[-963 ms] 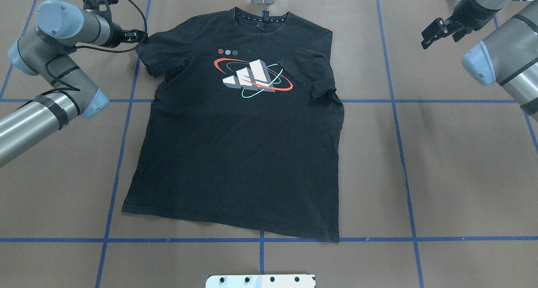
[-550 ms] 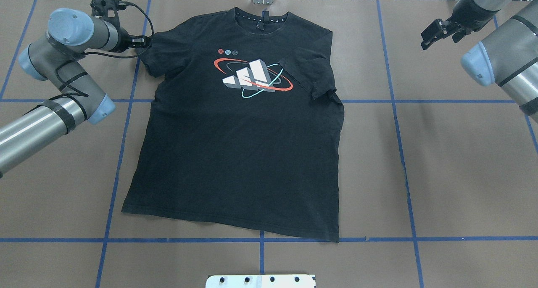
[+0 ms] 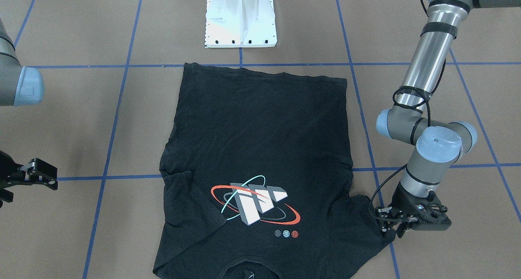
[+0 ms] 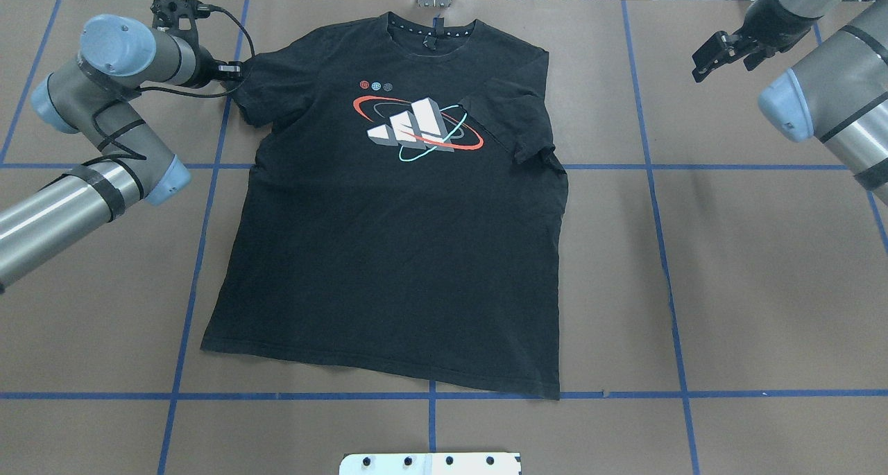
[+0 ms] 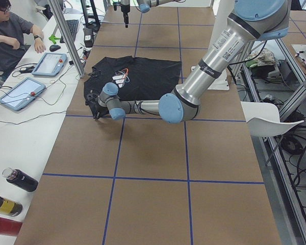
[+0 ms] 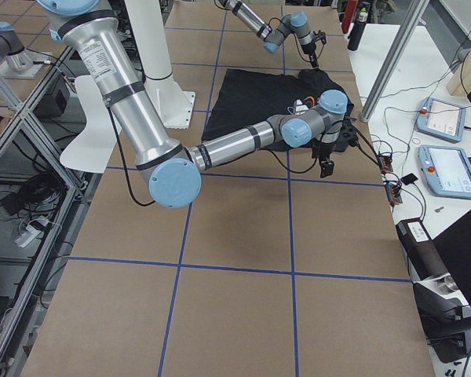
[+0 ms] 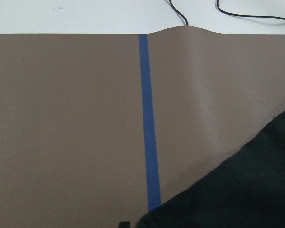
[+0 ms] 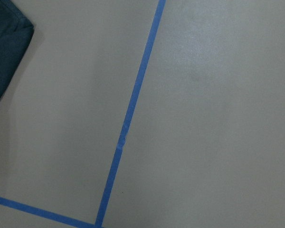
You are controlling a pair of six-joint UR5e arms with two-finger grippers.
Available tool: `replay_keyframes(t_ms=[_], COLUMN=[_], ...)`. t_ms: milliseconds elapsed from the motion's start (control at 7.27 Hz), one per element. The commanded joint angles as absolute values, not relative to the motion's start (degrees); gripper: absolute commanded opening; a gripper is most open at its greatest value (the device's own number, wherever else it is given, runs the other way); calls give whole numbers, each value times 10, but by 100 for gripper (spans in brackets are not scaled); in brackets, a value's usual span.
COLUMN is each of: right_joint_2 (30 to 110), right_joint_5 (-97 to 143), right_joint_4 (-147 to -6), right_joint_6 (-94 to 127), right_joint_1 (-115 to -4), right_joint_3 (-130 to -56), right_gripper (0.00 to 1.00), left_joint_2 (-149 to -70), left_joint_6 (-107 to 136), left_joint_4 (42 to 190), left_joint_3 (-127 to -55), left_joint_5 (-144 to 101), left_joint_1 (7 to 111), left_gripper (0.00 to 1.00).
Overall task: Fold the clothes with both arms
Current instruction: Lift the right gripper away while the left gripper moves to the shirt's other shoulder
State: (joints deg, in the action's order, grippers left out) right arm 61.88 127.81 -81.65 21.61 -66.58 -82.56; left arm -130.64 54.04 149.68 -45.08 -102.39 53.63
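The black T-shirt (image 4: 395, 253) lies flat with its print up and its collar at the table's far edge, also seen in the front view as the T-shirt (image 3: 260, 140). One sleeve (image 4: 513, 125) is folded in over the chest. The other sleeve (image 4: 257, 90) lies spread out. My left gripper (image 4: 232, 67) is low at that spread sleeve's outer edge, and in the front view the left gripper (image 3: 391, 229) looks open with its fingertips at the sleeve's edge. My right gripper (image 4: 696, 66) hangs open over bare table, well off the shirt; the front view shows the right gripper (image 3: 51, 177) the same way.
The white pedestal base (image 3: 240, 22) stands at the near edge behind the shirt's hem. Blue tape lines (image 4: 659, 253) grid the brown table. A person (image 5: 10, 30) sits at a side desk with tablets (image 5: 20, 92) and bottles (image 5: 20, 179).
My left arm lowered its gripper slightly at the spread sleeve's edge. The right gripper stayed nearly still. The shirt has not moved.
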Motion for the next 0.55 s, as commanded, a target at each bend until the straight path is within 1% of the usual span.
replay_keyframes(t_ms=[0,138,275,413], right_joint_2=[617,616,616,616], right_joint_5=[1278,1278,1278,1278], right_joint_4=[-817,-817,-817,-817], right_joint_6=[217,217,217,220], right_joint_1=[-664,-664,-664,-664], right_joint_3=[-824,-824,-824,-824], right_gripper=[100,100,100,100], left_joint_2=[-1306,-1306,-1307,-1307], left_joint_6=[533,533,533,533], left_joint_4=[1497,1497,1497,1497], left_joint_3=[-447,-447,-447,-448], left_joint_5=[-1024,-1024,-1024,-1026], left_joint_1=[538,538,538,538], left_gripper=[48,39,22,10])
